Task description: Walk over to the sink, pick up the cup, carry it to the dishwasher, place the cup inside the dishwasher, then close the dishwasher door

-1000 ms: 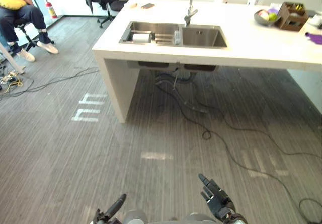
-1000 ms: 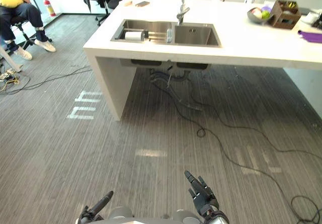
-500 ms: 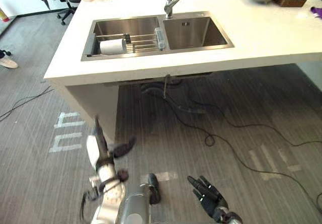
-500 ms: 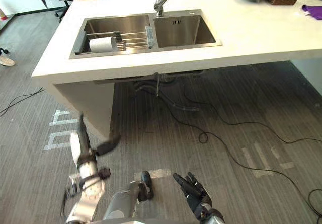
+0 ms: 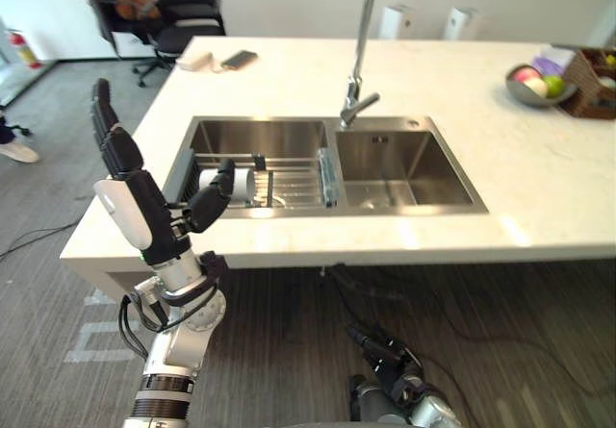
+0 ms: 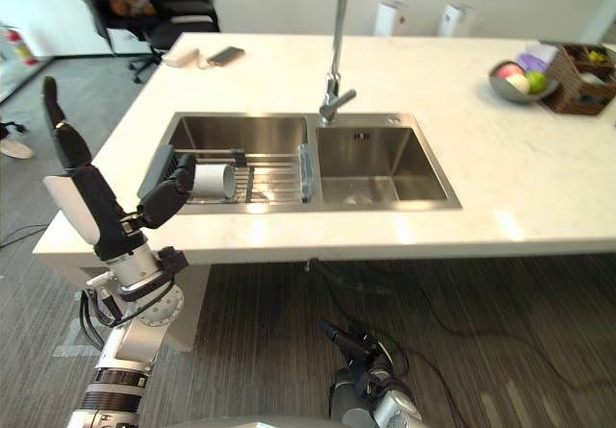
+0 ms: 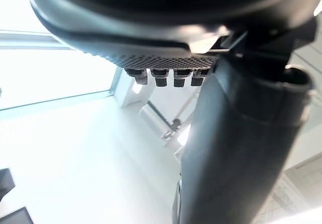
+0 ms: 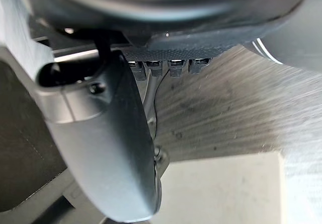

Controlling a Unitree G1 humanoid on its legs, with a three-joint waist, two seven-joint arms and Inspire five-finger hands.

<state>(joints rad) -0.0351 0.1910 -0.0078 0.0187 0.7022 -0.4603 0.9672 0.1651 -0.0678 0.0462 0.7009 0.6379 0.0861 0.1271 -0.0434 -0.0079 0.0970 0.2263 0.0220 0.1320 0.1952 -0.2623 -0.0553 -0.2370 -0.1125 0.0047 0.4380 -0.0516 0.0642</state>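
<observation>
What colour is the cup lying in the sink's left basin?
White. The cup shows best in the right eye view.

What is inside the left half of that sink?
A white cup lies on its side on a wire rack spanning the left basin. The thumb of the left hand covers one end of the cup; the basin floor under the rack is partly hidden.

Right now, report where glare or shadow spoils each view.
Left eye view: bright reflections sit on the countertop's front strip and the sink's right basin floor; the cup in the left basin is evenly lit, beside the open left hand. Left wrist view: window light whites out much of the background. Right wrist view: the right hand is dark against the lit floor.
</observation>
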